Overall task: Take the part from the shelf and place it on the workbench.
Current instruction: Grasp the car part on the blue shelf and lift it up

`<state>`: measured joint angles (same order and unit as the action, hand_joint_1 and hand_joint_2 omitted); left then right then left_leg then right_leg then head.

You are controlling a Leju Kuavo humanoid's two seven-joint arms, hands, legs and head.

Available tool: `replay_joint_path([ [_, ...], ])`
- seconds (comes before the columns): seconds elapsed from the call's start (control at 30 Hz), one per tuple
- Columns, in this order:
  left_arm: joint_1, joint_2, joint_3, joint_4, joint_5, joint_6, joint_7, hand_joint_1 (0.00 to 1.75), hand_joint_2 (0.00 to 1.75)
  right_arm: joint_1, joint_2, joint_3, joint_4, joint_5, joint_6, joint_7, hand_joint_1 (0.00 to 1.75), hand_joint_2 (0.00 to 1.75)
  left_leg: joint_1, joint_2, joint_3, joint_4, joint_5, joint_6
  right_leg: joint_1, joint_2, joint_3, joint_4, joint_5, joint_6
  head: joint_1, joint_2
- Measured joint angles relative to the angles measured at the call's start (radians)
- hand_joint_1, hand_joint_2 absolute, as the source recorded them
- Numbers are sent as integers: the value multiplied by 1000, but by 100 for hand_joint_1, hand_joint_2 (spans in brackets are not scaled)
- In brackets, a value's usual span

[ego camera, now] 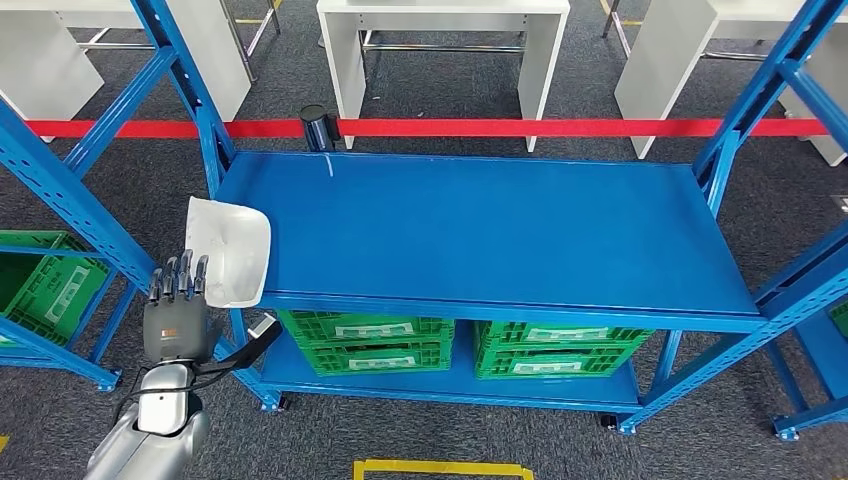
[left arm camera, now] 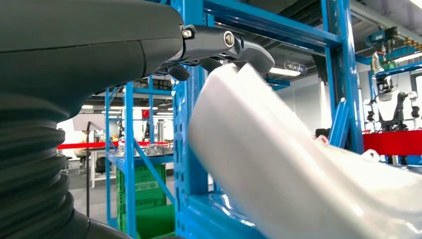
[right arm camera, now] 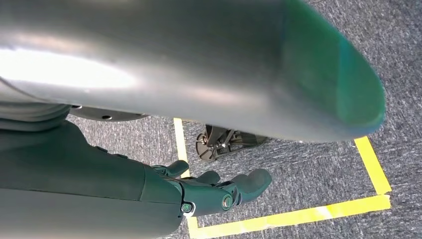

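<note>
Robot hand around white part

The scene is evenly and brightly lit from overhead with only soft shadows, while the white part is smeared by blur in the left wrist view and strong glare is thrown off the silver arm.
</note>
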<state>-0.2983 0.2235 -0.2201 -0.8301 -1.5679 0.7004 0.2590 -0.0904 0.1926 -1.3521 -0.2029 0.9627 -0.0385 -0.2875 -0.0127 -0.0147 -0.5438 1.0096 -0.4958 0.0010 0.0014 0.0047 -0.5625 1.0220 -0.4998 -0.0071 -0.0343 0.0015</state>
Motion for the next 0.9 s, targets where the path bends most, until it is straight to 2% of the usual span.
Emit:
replay_joint_path([
  [0.3, -29, -5, 36, 23, 0, 0, -54, 0, 175, 0, -1, 0, 0, -2, 0, -2, 0, 0, 0, 0, 0, 0, 0, 0, 0, 0, 0, 0, 0, 0, 0, 0],
  [0.87, -27, -7, 73, 36, 0, 0, -63, 0, 175, 1, -1, 0, 0, 0, 0, -5, 0, 0, 0, 0, 0, 0, 0, 0, 0, 0, 0, 0, 0, 0, 0, 0],
  [0.9, -27, -7, 73, 37, 0, 0, -63, 31, 175, 2, -1, 0, 0, 0, 0, -6, 0, 0, 0, 0, 0, 0, 0, 0, 0, 0, 0, 0, 0, 0, 0, 0],
])
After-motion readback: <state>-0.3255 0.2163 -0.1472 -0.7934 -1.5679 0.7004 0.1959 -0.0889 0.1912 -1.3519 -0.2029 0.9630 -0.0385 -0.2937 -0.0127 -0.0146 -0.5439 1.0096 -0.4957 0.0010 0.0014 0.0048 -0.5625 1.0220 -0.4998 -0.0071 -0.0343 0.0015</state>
